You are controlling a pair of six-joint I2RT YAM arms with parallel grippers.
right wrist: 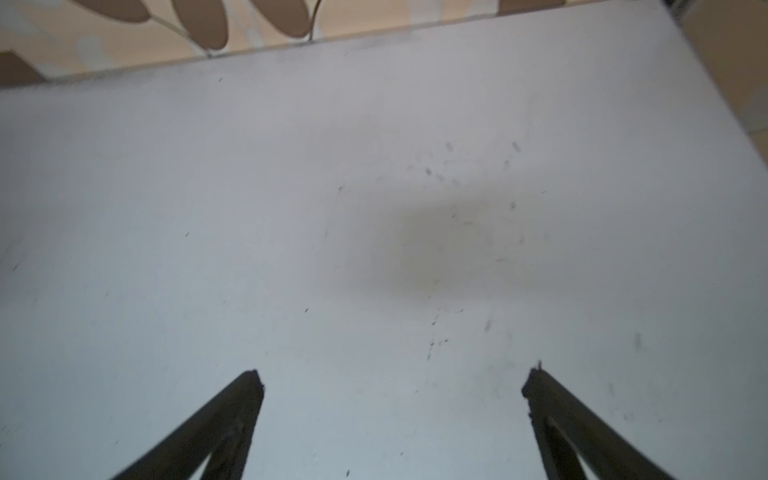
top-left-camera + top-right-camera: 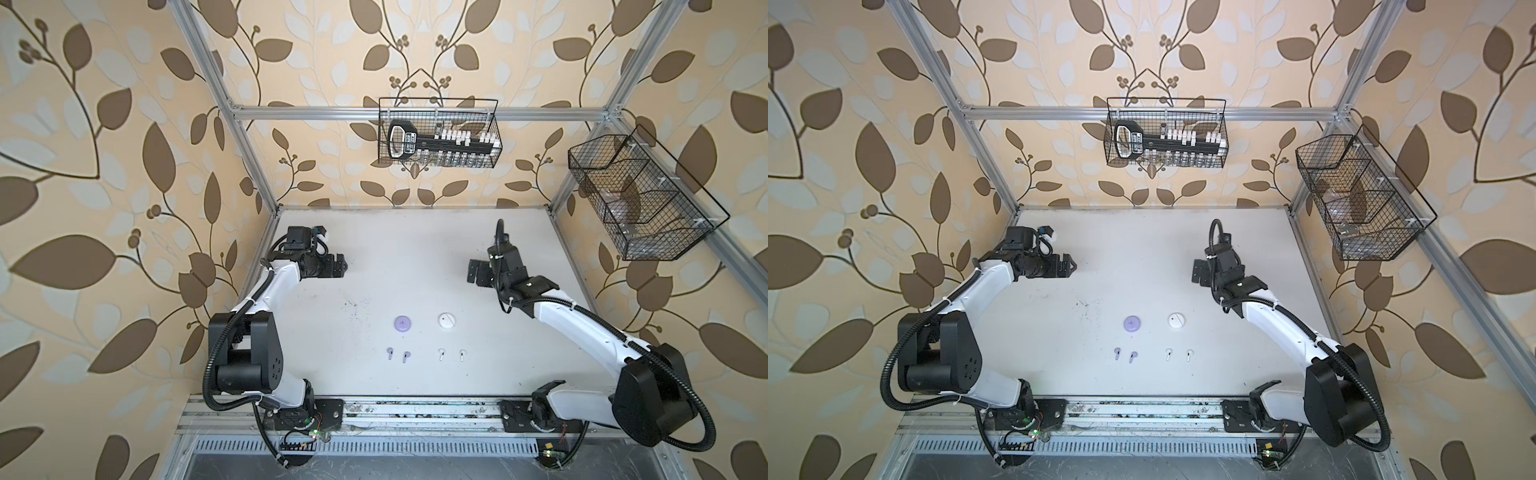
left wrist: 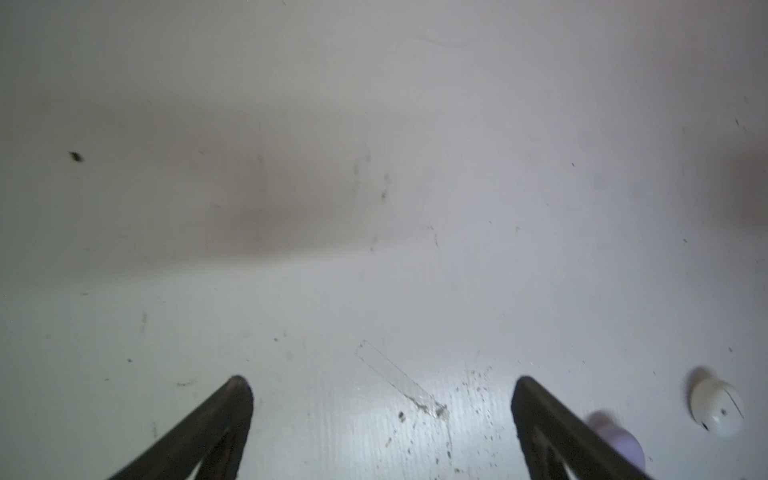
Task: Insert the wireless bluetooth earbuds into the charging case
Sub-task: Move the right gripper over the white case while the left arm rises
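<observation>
In both top views the left claw (image 2: 341, 266) hung over the far left of the white tabletop (image 2: 395, 249), its jaws spread wide with nothing between them. The right claw (image 2: 473, 272) hung opposite it on the far right, just as wide and just as empty. Nearer the front, the lilac charging case (image 2: 402, 323) and the white charging case (image 2: 446, 321) lay side by side but apart, and both looked closed. In front of them four earbuds lay in a row on the tabletop. The two lilac earbuds (image 2: 390, 353) lay before the lilac case and the two white earbuds (image 2: 441, 353) before the white one, all clear of the cases and well away from both claws.

The left wrist view showed the left claw (image 3: 380, 386) gaping over bare, scuffed tabletop (image 3: 374, 166), with the white charging case (image 3: 715, 409) off to one side. The lilac charging case (image 3: 619, 440) was partly hidden behind a finger.

The right wrist view showed the right claw (image 1: 392, 380) gaping over bare tabletop (image 1: 291, 187), with the leaf-patterned wall (image 1: 124, 25) beyond its edge.
</observation>
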